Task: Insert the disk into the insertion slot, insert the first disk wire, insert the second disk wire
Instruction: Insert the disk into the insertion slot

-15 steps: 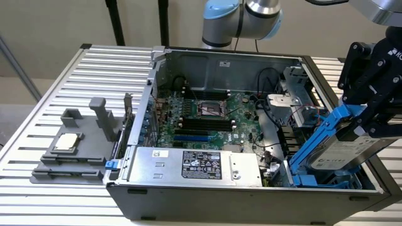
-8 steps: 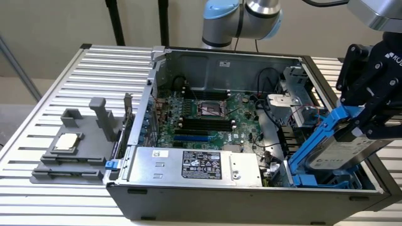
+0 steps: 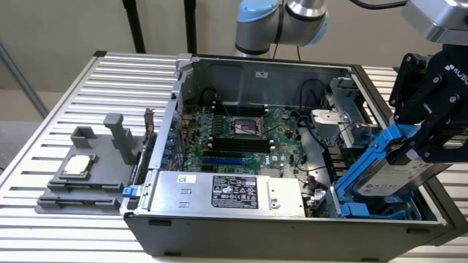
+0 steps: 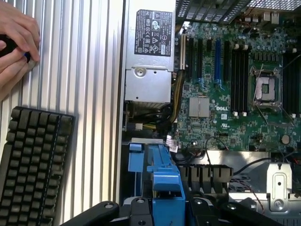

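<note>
Gripping the flat silver hard drive in its bright blue plastic frame (image 3: 391, 178), my black tool (image 3: 422, 149) is clamped partway closed across its upper end. I see the drive tilted, lower end at the dark grey cage bay with blue rails (image 3: 369, 211), beside the ribbed aluminium tabletop (image 3: 80, 87).

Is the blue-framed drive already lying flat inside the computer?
No, the gripper holds the disk tilted, upper end above the case.
</note>
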You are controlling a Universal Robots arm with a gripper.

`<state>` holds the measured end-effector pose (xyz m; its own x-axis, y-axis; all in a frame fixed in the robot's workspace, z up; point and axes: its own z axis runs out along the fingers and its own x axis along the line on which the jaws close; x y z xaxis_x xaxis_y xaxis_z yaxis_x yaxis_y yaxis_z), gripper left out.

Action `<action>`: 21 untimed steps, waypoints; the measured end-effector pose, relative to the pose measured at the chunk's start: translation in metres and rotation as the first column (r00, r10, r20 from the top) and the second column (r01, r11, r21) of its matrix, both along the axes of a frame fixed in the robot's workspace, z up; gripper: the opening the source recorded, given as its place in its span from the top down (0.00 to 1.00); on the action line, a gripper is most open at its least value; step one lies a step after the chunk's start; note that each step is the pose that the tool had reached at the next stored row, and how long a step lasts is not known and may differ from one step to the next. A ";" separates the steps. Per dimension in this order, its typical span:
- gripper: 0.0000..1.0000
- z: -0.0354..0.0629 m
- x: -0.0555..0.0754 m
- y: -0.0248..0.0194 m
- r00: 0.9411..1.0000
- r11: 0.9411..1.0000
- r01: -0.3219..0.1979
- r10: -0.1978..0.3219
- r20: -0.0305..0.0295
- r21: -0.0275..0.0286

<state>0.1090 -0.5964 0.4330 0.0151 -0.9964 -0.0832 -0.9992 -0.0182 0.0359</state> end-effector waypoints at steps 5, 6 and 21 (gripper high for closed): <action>0.68 -0.0038 0.001 0.0000 1.000 1.000 -0.003 0.003 0.000 0.013; 0.68 -0.0047 0.001 0.0000 1.000 1.000 -0.004 0.004 0.000 0.015; 0.68 -0.0109 0.001 -0.0001 1.000 0.999 -0.022 0.022 0.000 0.033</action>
